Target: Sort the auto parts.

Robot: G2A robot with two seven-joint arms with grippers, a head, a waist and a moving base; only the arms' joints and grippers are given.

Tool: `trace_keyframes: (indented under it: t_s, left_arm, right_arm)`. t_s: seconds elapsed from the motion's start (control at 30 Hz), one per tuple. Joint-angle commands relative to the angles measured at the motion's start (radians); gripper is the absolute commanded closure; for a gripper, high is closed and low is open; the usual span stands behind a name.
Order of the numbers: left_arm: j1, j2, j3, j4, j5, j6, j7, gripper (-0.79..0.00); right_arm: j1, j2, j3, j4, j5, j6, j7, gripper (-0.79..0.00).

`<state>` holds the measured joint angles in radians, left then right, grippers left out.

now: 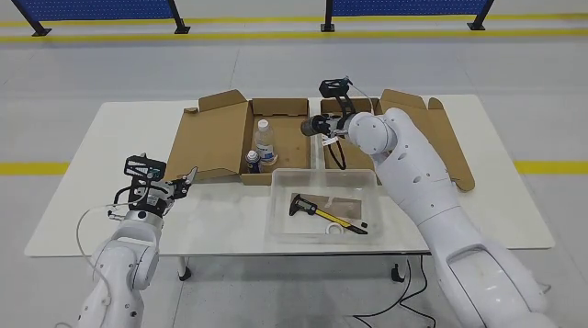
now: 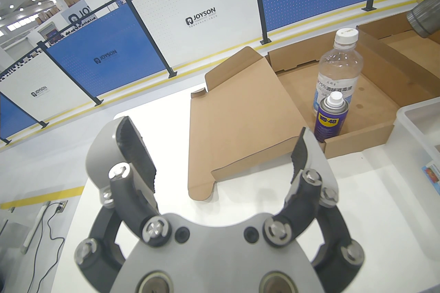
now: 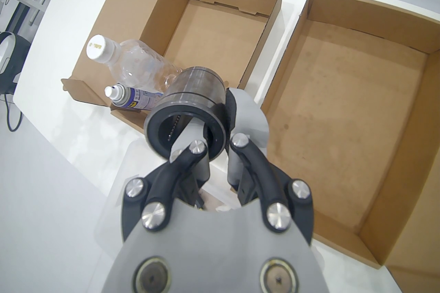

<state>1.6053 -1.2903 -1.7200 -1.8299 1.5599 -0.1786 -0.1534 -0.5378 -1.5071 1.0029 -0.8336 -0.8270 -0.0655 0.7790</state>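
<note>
A steel cylindrical sleeve [image 3: 187, 109] hangs in my right gripper [image 3: 215, 115], which is shut on its wall, one finger in the bore and one outside. In the top view the sleeve [image 1: 310, 127] and right gripper [image 1: 323, 126] hang over the right side of the left cardboard box [image 1: 292, 149], close to the right cardboard box [image 3: 343, 109], whose floor is bare. The left box holds a clear bottle [image 1: 265, 141] and a blue spray can [image 1: 253, 159]. My left gripper [image 2: 216, 143] is open and holds nothing, above the table's front left [image 1: 188, 179].
A clear plastic bin [image 1: 276, 209] stands at the front centre with a yellow-and-black caliper [image 1: 326, 215] inside. The boxes' flaps lie spread out on the table, one [image 2: 237, 115] just ahead of the left gripper. The white table [image 1: 101, 190] is bare at far left.
</note>
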Motion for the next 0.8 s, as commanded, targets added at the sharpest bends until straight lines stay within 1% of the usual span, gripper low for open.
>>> trace_keyframes:
  t_s: [0.0,0.13,0.17,0.23,0.37,0.5,0.63,0.77]
  left_arm:
    - [0.0,0.0,0.0,0.0,0.0,0.0,0.0,-0.785]
    - [0.0,0.0,0.0,0.0,0.0,0.0,0.0,-0.785]
    - [0.0,0.0,0.0,0.0,0.0,0.0,0.0,-0.785]
    - [0.0,0.0,0.0,0.0,0.0,0.0,0.0,-0.785]
    - [0.0,0.0,0.0,0.0,0.0,0.0,0.0,-0.785]
    - [0.0,0.0,0.0,0.0,0.0,0.0,0.0,-0.785]
    - [0.0,0.0,0.0,0.0,0.0,0.0,0.0,-0.785]
    - [0.0,0.0,0.0,0.0,0.0,0.0,0.0,-0.785]
  right_arm:
    - [0.0,0.0,0.0,0.0,0.0,0.0,0.0,0.0]
    - [0.0,0.0,0.0,0.0,0.0,0.0,0.0,0.0]
    - [-0.003,0.0,0.0,-0.002,0.0,-0.001,-0.005,-0.16]
    - [-0.017,0.002,-0.001,-0.014,-0.007,-0.005,-0.021,0.0]
    - [-0.025,0.002,-0.006,-0.03,-0.018,-0.008,-0.017,0.0]
    - [-0.018,-0.004,-0.026,-0.014,-0.022,-0.013,-0.008,0.0]
    - [0.001,-0.021,-0.073,0.03,-0.038,-0.026,-0.004,0.0]
    - [0.024,-0.051,-0.141,0.088,-0.052,-0.042,-0.001,0.0]
